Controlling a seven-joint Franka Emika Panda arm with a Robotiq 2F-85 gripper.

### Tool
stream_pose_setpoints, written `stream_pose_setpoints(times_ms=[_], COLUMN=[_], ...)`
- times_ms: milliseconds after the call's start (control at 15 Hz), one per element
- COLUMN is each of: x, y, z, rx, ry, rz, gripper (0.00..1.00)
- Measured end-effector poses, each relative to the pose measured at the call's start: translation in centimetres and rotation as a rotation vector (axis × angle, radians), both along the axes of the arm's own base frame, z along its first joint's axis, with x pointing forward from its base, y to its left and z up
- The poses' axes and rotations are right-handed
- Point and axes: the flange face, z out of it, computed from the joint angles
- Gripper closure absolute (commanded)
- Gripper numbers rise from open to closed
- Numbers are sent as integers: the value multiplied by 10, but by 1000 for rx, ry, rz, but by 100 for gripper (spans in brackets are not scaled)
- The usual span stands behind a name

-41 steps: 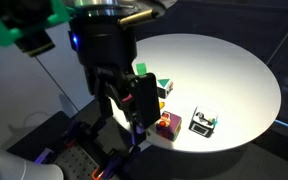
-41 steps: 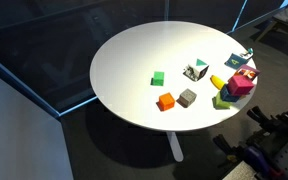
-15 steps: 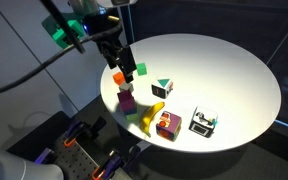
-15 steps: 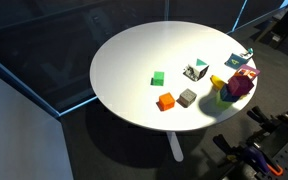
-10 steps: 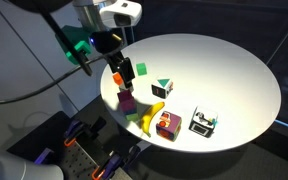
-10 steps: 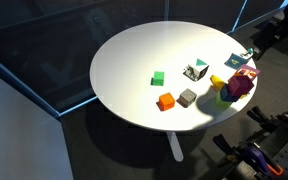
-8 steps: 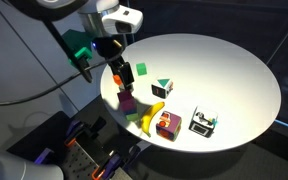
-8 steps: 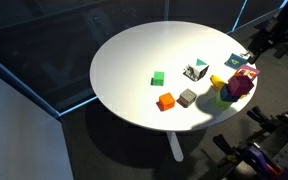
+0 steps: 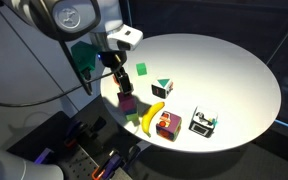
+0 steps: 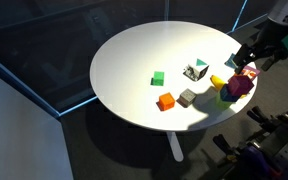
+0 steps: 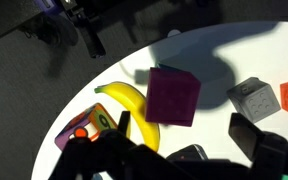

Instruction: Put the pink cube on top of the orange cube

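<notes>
One pink cube [image 11: 173,96] sits on top of other cubes on the round white table [image 10: 134,50], just beside the single banana [image 11: 131,108], which lies at its left in the wrist view. Being a cube, it has no long axis. In that view its top face is turned slightly askew to the frame, one corner towards the banana. One orange cube [image 10: 165,101] stands well apart from it, with one grey cube [image 10: 188,97] between the two, so the orange one is not stacked yet. There are also one green cube [image 10: 158,78], one green, white and black patterned cube [image 9: 163,88], one multicoloured box [image 9: 167,124] beyond the banana's end, and one black, white and green box [image 9: 202,122] near the table's edge. The banana's long axis runs from upper left to lower right in the wrist view, curving down. The gripper [image 9: 116,80] hangs over the pink cube without touching it. In the wrist view its dark fingers [image 11: 254,135] stand apart with nothing between them.
</notes>
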Motion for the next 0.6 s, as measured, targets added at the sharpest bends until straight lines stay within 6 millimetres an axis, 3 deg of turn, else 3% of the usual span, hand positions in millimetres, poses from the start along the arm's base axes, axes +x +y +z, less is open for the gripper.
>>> stream_pose_setpoints(times_ms=[600], x=[9], y=[6], z=[-32], rx=[-1], ry=[-16], rz=[-18], gripper=[0])
